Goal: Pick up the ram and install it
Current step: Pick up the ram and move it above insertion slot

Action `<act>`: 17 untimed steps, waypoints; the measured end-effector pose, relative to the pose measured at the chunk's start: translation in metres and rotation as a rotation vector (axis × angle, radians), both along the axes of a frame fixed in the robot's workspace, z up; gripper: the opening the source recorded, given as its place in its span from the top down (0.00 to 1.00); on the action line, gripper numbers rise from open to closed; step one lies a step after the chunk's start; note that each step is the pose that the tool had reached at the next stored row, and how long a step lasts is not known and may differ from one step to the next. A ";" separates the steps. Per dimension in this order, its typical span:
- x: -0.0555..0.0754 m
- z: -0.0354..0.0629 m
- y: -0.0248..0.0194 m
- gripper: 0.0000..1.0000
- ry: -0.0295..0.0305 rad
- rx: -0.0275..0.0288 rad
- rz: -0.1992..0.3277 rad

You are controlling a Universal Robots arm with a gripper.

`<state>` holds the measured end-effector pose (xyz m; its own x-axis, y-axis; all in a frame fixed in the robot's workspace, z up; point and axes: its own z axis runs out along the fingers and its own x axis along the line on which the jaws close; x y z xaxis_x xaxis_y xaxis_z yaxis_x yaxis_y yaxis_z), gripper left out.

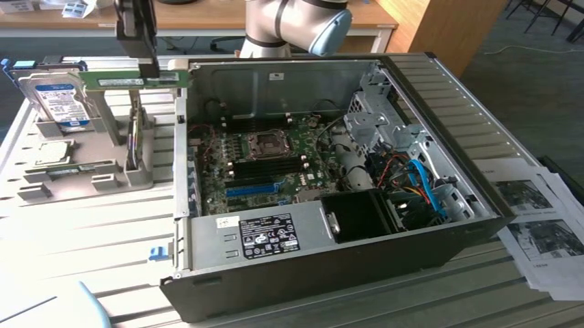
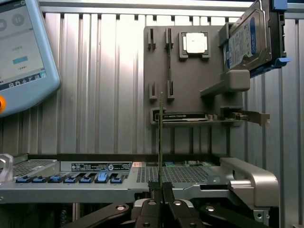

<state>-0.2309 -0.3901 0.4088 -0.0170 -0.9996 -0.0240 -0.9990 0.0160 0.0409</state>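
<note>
The gripper (image 2: pixel 161 190), jaws nearly closed, pinches the green ram (image 1: pixel 137 80) mid-length by its flat faces, probably so it hangs level with its long edges free, above the grey parts holder (image 1: pixel 100 147), at ten o'clock of the open computer case (image 1: pixel 456 109) in the exterior view.

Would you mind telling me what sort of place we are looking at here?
Probably a robotics lab or workshop: a robot arm's fingers hold the ram near an open computer case, a grey parts stand carries a hard drive, and a desk stands behind.
</note>
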 end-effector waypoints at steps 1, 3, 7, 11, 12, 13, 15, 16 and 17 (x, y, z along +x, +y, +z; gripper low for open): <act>0.002 0.0000 0.0000 0.89 0.0001 0.0000 0.000; 0.006 0.0000 0.0000 0.89 0.0003 0.0000 0.001; 0.014 0.0000 0.0000 0.89 0.0007 0.0000 0.002; 0.021 0.0000 0.0000 0.89 0.0009 0.0000 0.002; 0.023 0.0000 0.0000 0.89 0.0009 -0.0001 0.003; 0.024 0.0000 0.0000 0.89 0.0009 0.0000 0.003; 0.028 0.0000 0.0000 0.89 0.0009 0.0000 0.004; 0.030 0.0000 0.0000 0.89 0.0010 0.0000 0.004; 0.032 0.0000 0.0000 0.89 0.0011 0.0000 0.005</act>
